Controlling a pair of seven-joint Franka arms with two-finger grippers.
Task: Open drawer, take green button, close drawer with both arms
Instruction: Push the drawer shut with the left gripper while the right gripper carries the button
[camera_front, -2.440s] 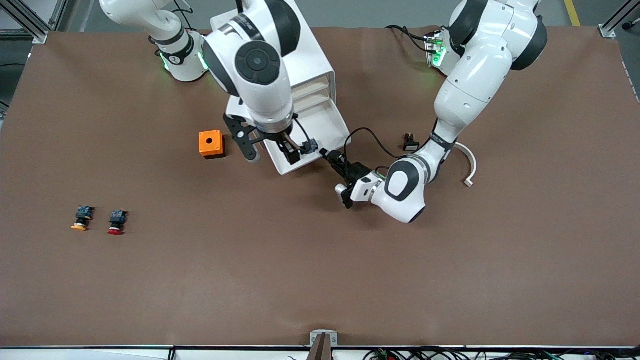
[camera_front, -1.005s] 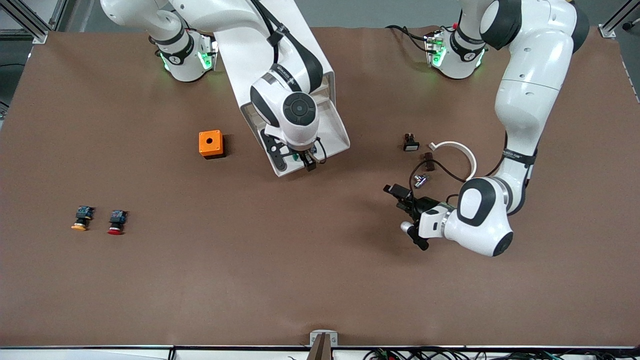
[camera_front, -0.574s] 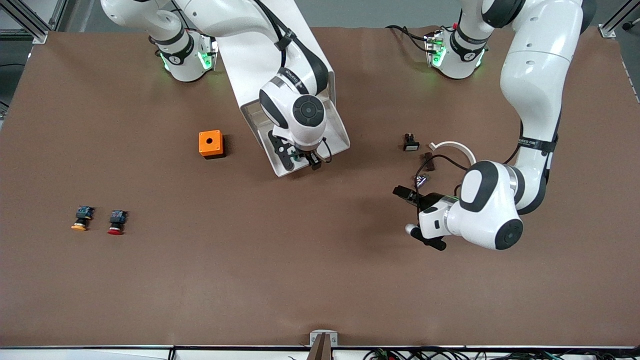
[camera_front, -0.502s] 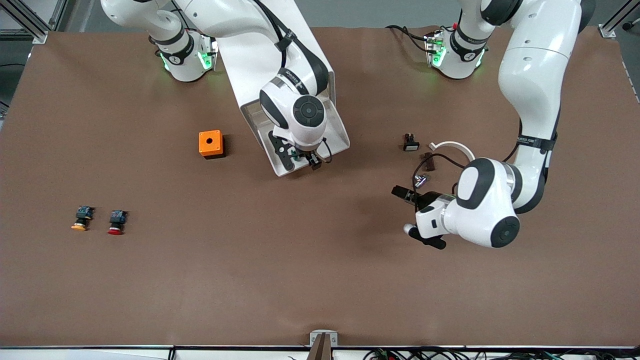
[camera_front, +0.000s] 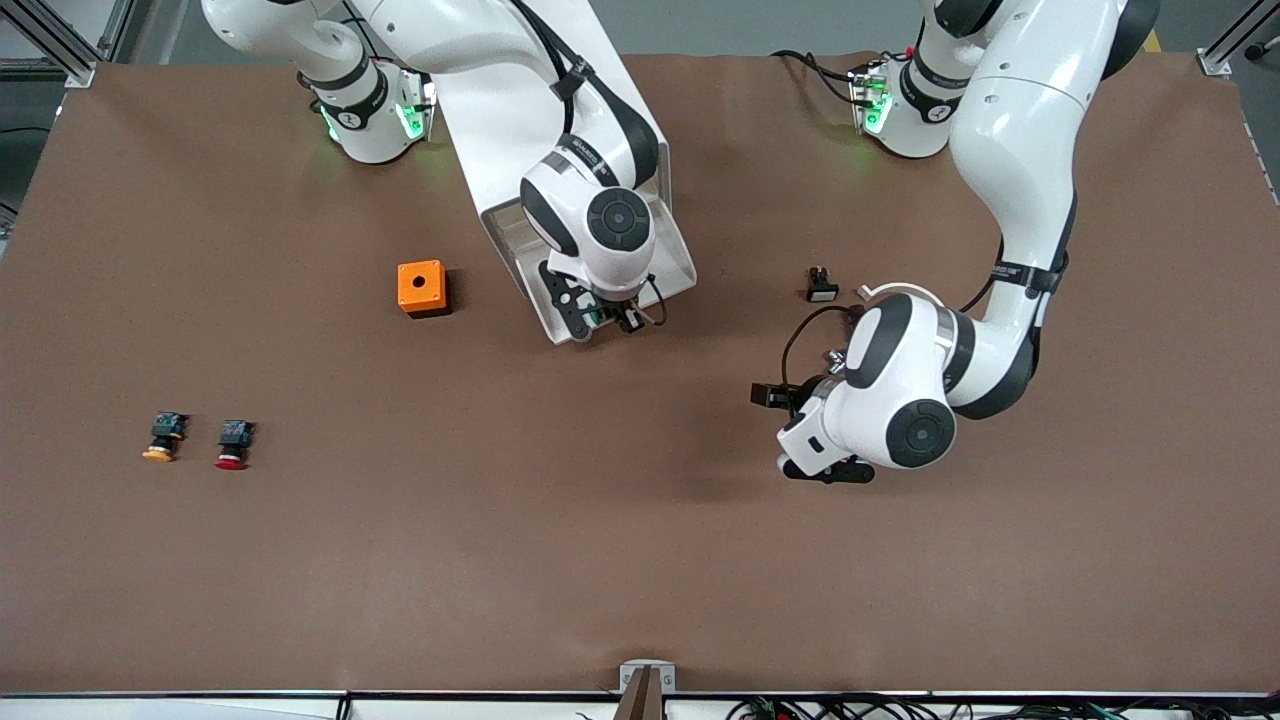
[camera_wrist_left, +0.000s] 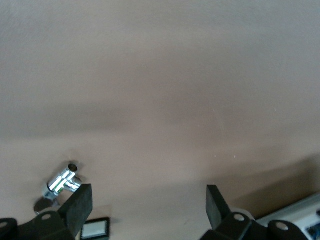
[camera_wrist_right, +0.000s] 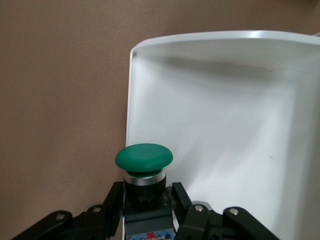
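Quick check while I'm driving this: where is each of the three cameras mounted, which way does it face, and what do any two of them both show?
Front view: high across the table, facing both bases; shows both arms, cabinet, open drawer.
Left wrist view: on the left arm, looking down past the open left tool at bare table and a chrome fitting.
Right wrist view: on the right arm, looking past the right tool, shut on the button, into the drawer.
Shared: front and right wrist both show the drawer and right tool.

Right gripper (camera_wrist_right: 145, 202) apparently closed on button (camera_wrist_right: 144, 165); left arm swung inward.
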